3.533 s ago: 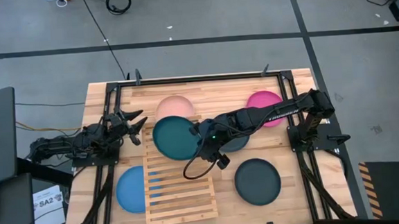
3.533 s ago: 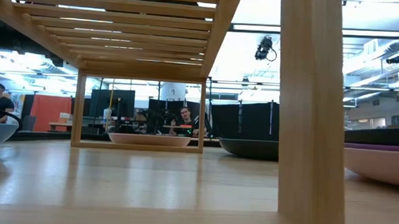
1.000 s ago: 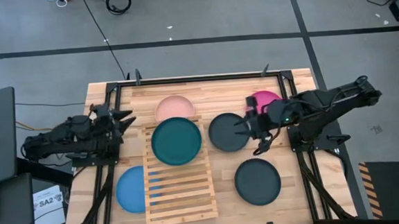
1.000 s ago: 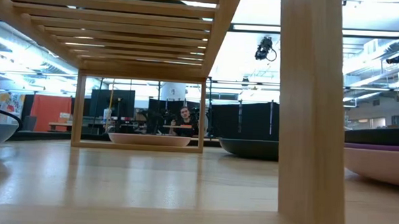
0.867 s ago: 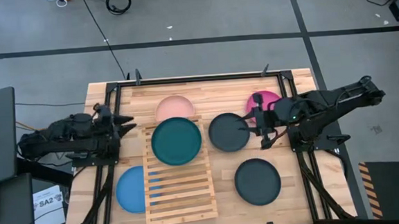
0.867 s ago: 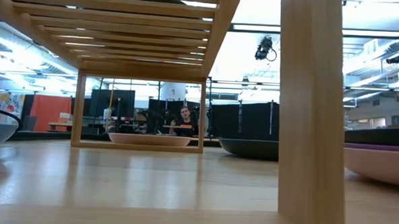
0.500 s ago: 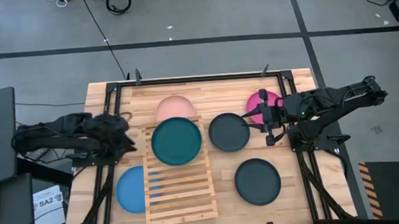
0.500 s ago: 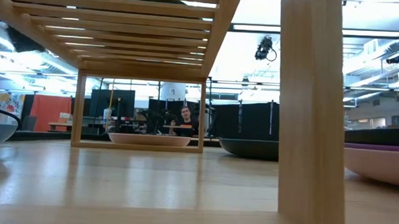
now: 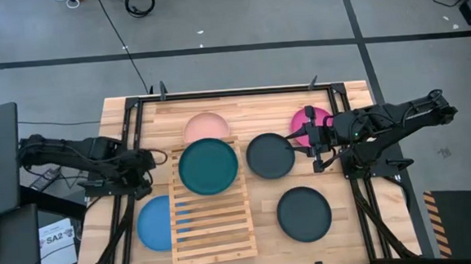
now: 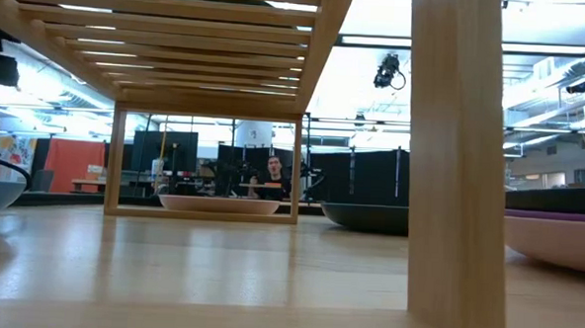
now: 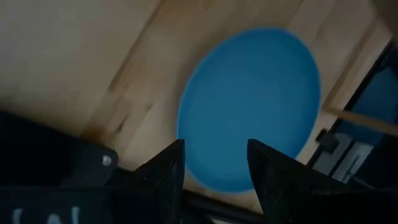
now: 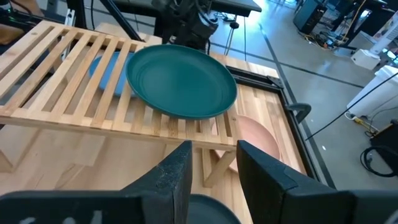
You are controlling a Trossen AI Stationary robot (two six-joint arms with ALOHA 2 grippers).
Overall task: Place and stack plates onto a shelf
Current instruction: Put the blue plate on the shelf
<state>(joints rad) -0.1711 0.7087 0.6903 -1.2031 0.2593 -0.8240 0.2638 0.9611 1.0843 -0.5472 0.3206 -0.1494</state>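
Looking down from above, the left gripper (image 9: 142, 172) hangs just beside the blue plate (image 9: 153, 223), the nearer arm; the teal plate (image 9: 209, 166) sits on the slatted shelf (image 9: 213, 232). Left wrist: fingers (image 11: 165, 168) apart, empty, over smooth matte blue. Right wrist: right gripper (image 12: 211, 168) open, facing the shelf.

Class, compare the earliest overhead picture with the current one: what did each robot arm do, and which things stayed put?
The right hand drew back from the teal plate on the shelf to the table's right side, uncovering a dark grey plate. The left hand swung toward the blue plate. No plate moved.
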